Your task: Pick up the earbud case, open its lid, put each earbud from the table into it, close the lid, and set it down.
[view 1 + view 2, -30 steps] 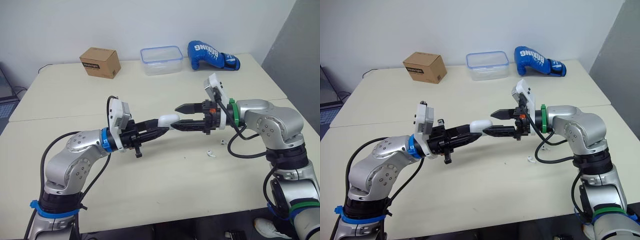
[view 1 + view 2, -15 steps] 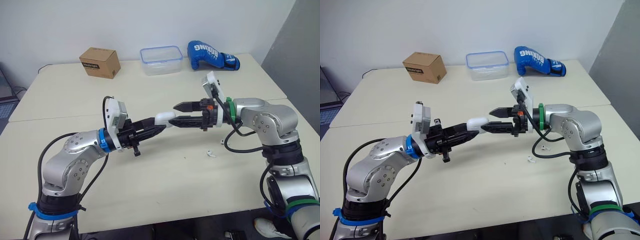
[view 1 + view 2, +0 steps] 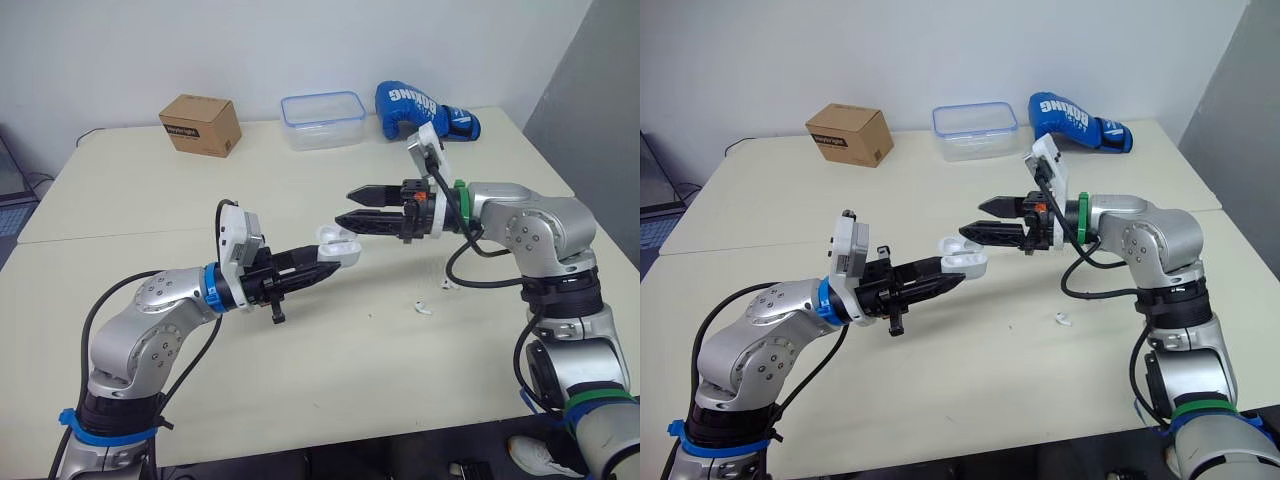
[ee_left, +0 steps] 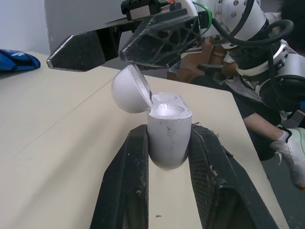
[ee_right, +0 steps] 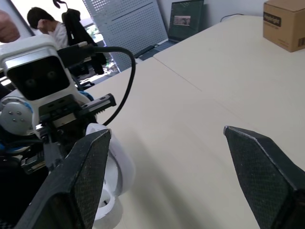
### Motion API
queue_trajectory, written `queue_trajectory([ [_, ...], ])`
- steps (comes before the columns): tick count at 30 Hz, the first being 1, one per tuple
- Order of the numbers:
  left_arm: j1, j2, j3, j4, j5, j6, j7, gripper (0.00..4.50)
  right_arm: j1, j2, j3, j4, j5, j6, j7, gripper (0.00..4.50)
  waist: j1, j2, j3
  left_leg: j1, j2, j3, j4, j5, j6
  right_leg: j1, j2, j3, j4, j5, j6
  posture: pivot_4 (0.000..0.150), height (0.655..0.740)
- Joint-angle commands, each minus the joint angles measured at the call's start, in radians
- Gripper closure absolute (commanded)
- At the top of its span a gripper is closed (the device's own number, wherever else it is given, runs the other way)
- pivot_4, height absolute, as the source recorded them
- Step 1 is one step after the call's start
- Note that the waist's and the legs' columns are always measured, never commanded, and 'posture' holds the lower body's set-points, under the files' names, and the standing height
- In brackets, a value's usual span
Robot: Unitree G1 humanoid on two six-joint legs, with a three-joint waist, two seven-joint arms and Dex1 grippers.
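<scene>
The earbud case (image 4: pixel 167 143) is held in the air above the middle of the surface (image 3: pixel 300 380), clamped upright by its lower half between the two black fingers (image 4: pixel 126 181) of the left end effector (image 3: pixel 328 263). It is seen to be a small, rounded white shell of smooth, glossy plastic. Its domed lid (image 4: pixel 127 89) is swung back on the hinge, so that the two recessed wells are exposed (their inner face shows a duller sheen). The right end effector (image 3: pixel 358 207) is spread wide and holds nothing, its tapered tips poised just beyond the lid. One white earbud (image 3: pixel 422 308) is laid on the matte cream surface below the right arm, with a second earbud (image 3: pixel 446 284) near it. Along the far edge are set a cardboard box (image 3: pixel 200 125), a clear blue-rimmed plastic container (image 3: pixel 322 120) and a padded blue boxing glove (image 3: pixel 425 110).
</scene>
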Motion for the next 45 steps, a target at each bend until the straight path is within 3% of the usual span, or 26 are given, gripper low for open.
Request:
queue_trajectory([
  [1, -0.003, 0.006, 0.03, -0.011, 0.001, -0.045, 0.0, 3.69, -0.025, -0.025, -0.039, -0.018, 0.017, -0.002, 0.006, 0.55, 0.0, 0.0, 0.0, 0.0, 0.0, 0.0, 0.0, 0.0, 0.0, 0.0, 0.0, 0.0, 0.0, 0.0, 0.0, 0.15, 0.74],
  [10, 0.003, 0.028, 0.043, 0.062, 0.073, -0.16, -0.02, 3.69, -0.118, -0.266, 0.144, 0.084, -0.163, -0.02, 0.145, 0.55, 0.001, 0.0, 0.0, 0.0, 0.0, 0.001, -0.001, 0.0, 0.0, 0.0, 0.0, 0.0, -0.001, 0.0, 0.0, 0.15, 0.74],
  [17, -0.006, 0.003, 0.028, 0.119, 0.105, -0.226, -0.029, 3.69, -0.115, -0.425, 0.419, 0.009, -0.363, -0.016, 0.268, 0.55, 0.001, 0.0, 0.0, 0.0, 0.0, 0.001, -0.001, 0.0, 0.0, 0.0, 0.0, 0.0, -0.002, 0.0, 0.0, 0.15, 0.74],
  [29, -0.069, -0.03, -0.006, 0.189, 0.129, -0.264, -0.045, 3.69, -0.044, -0.446, 0.613, -0.172, -0.474, 0.181, 0.195, 0.55, 0.008, 0.0, 0.0, 0.0, 0.0, 0.001, 0.0, 0.0, 0.0, 0.0, 0.0, 0.0, -0.001, 0.0, 0.0, 0.15, 0.74],
  [45, -0.081, -0.062, -0.024, 0.166, 0.135, -0.255, -0.025, 3.69, -0.009, -0.377, 0.693, -0.28, -0.537, 0.311, 0.053, 0.55, 0.012, 0.0, 0.0, 0.0, 0.0, 0.0, 0.0, 0.0, 0.0, 0.0, 0.0, 0.0, -0.002, 0.0, 0.0, 0.15, 0.74],
])
